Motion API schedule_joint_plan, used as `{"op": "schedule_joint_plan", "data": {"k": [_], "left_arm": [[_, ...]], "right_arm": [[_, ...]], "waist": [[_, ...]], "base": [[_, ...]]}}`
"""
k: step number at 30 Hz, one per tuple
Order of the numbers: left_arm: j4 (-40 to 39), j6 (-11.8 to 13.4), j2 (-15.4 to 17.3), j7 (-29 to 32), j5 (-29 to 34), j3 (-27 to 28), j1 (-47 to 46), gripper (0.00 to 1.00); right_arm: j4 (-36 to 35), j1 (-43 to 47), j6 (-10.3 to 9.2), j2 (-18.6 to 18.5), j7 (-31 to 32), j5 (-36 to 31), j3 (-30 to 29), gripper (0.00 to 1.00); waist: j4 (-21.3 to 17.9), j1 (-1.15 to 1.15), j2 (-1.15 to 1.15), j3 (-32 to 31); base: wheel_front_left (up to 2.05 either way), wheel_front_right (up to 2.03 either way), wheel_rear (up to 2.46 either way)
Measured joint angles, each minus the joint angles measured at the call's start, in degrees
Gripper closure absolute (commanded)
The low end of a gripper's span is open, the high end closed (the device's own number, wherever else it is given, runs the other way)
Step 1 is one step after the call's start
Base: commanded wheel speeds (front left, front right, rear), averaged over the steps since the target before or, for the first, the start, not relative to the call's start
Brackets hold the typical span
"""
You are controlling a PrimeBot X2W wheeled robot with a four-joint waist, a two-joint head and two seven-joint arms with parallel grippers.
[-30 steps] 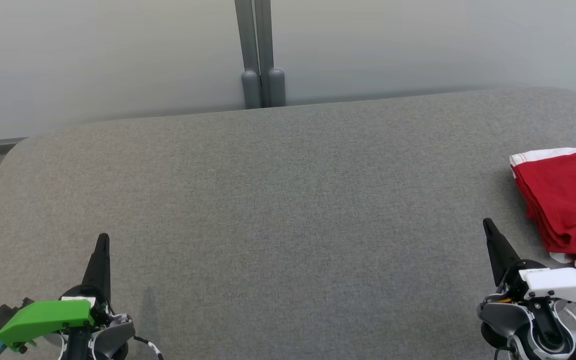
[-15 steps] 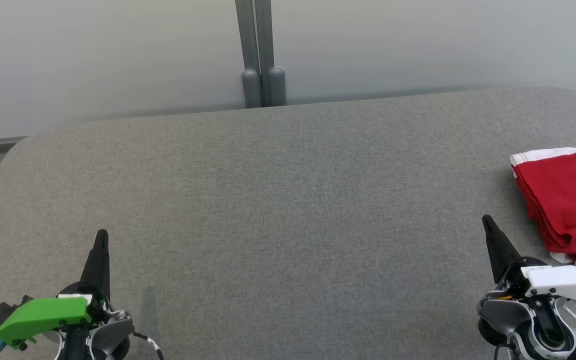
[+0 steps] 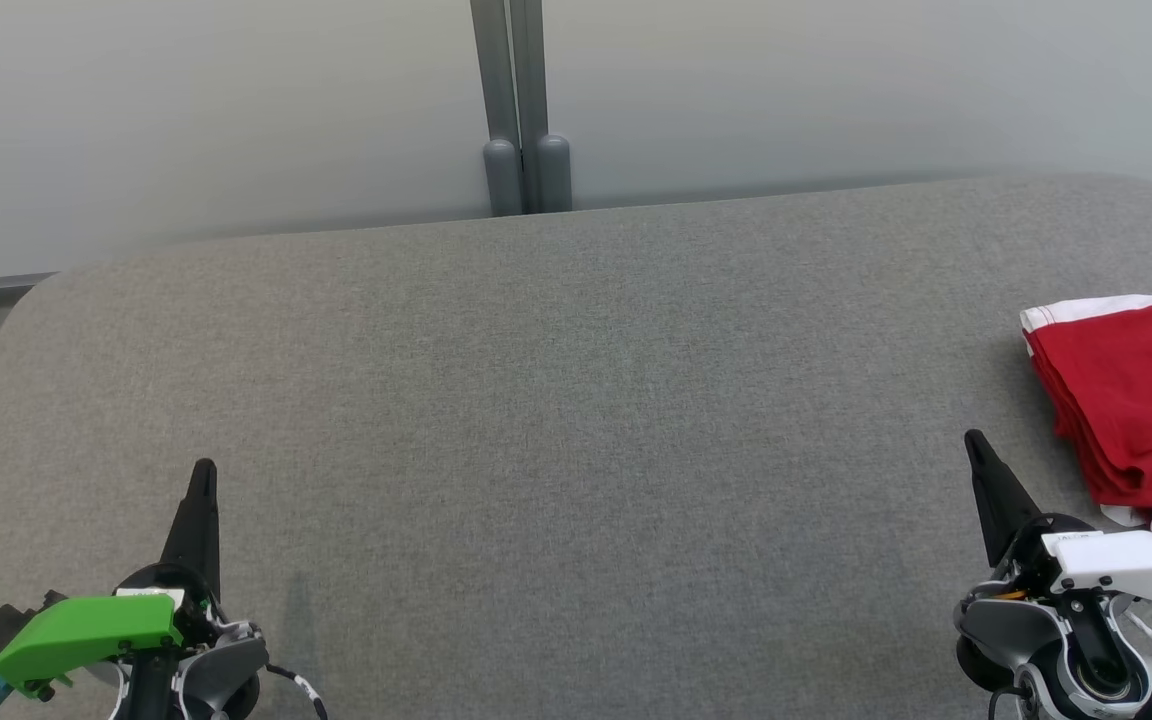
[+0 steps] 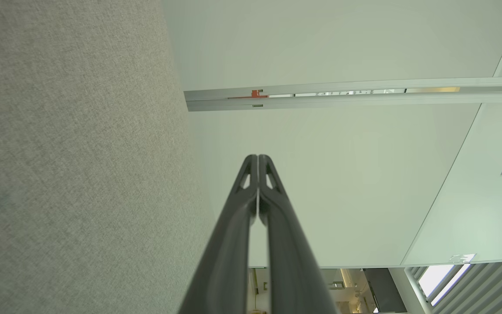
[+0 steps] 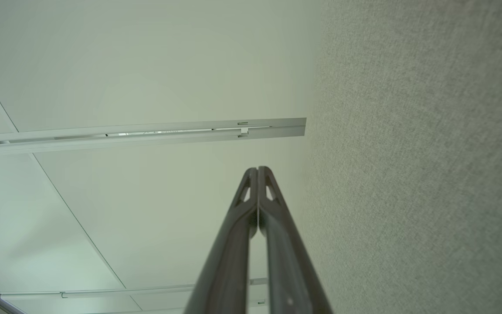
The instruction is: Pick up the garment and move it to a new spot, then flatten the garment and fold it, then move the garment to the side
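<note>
Red folded garment with white trim [image 3: 1131, 400] lies far right on my grey fabric table [image 3: 576, 400]; left gripper [image 3: 204, 470] and right gripper [image 3: 974, 442] both pressed together, empty.

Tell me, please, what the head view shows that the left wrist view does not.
Head view: the folded red garment with white trim on the grey fabric surface, near the right gripper. Left wrist view: grey slats by a bright opening. Both: that surface, the pale wall panels, the grey metal post, and the left gripper, its dark fingers pressed together.
</note>
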Motion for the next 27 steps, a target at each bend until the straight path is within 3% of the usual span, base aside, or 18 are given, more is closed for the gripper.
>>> {"op": "schedule_joint_plan", "data": {"k": [27], "left_arm": [[0.0,0.0,0.01,0.0,0.0,0.0,-0.01,1.0]], "right_arm": [[-0.01,-0.01,0.0,0.0,0.0,0.0,0.0,1.0]], "waist": [[0.0,0.0,0.0,0.0]], "base": [[0.0,0.0,0.0]]}}
